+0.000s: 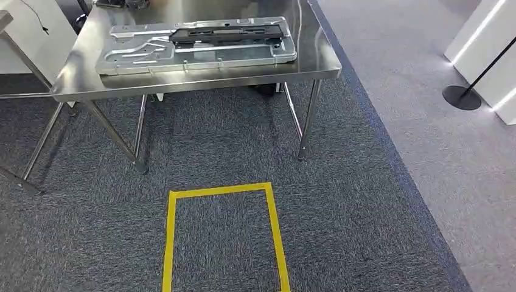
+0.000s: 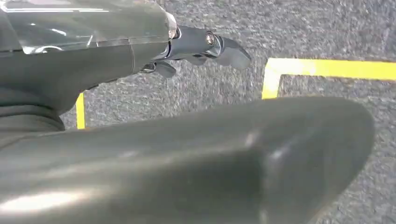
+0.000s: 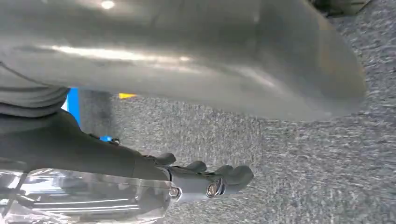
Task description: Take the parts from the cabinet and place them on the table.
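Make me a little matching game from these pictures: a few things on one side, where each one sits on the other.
Things:
1. large silver stamped-metal panel
2. long black bar-shaped part
3. yellow tape rectangle
4. black round stand base

Places:
A. on the dark carpet in front of the steel table
B. on the lighter grey floor, far right
C. flat on the steel table
D. lying on the silver panel

Pairs: 1-C, 2-D, 3-A, 4-B

Left hand (image 2: 187,121) with straight, empty fingers (image 2: 219,46) above grey carpet (image 2: 327,32) and yellow tape (image 2: 322,68).
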